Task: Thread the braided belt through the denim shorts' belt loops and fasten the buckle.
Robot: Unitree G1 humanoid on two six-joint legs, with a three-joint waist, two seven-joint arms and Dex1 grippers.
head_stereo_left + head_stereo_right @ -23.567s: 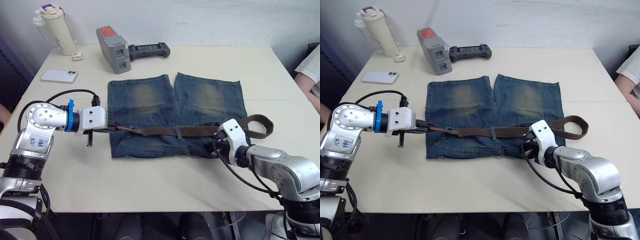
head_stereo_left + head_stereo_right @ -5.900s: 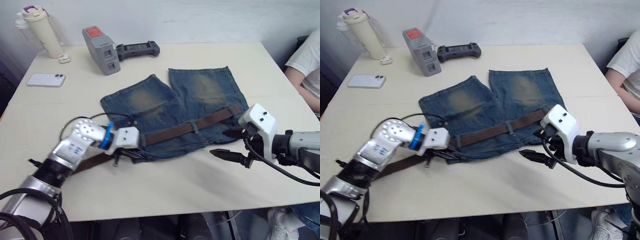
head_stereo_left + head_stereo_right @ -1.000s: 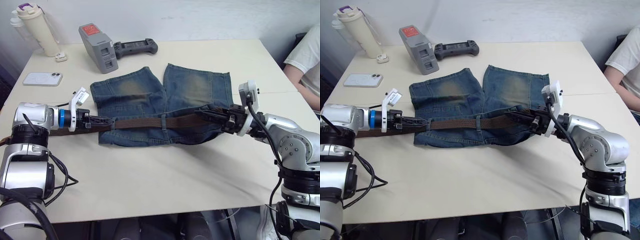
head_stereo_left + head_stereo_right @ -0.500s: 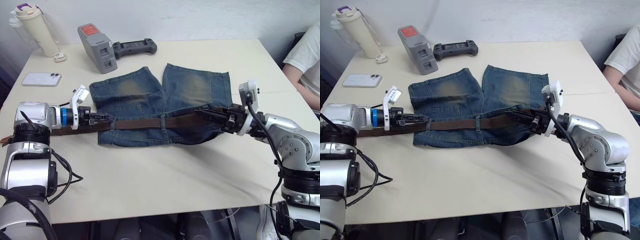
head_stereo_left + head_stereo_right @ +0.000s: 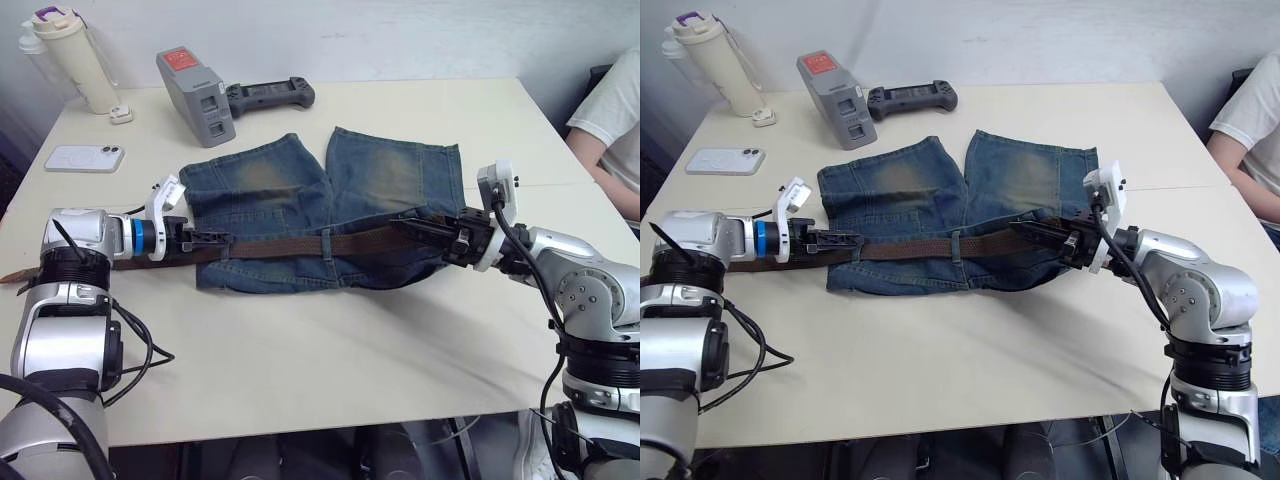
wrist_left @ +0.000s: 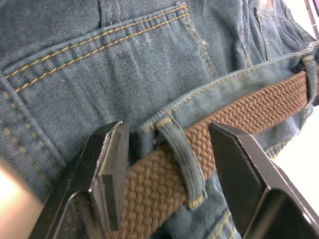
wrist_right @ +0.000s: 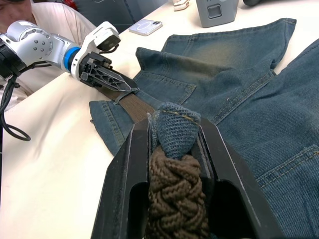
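Partly done: braided belt (image 5: 300,246) threaded through denim shorts' (image 5: 330,205) belt loops (image 6: 182,154); buckle unfastened. Left gripper (image 6: 164,169) fingers spread astride belt; right gripper (image 7: 174,149) fingers clenched on belt and waistband.

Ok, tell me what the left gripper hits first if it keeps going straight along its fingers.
Probably the belt loop directly ahead of the left gripper, with the braided belt running under it on the denim shorts; depth is unclear.

no readable text, red label perhaps blurred
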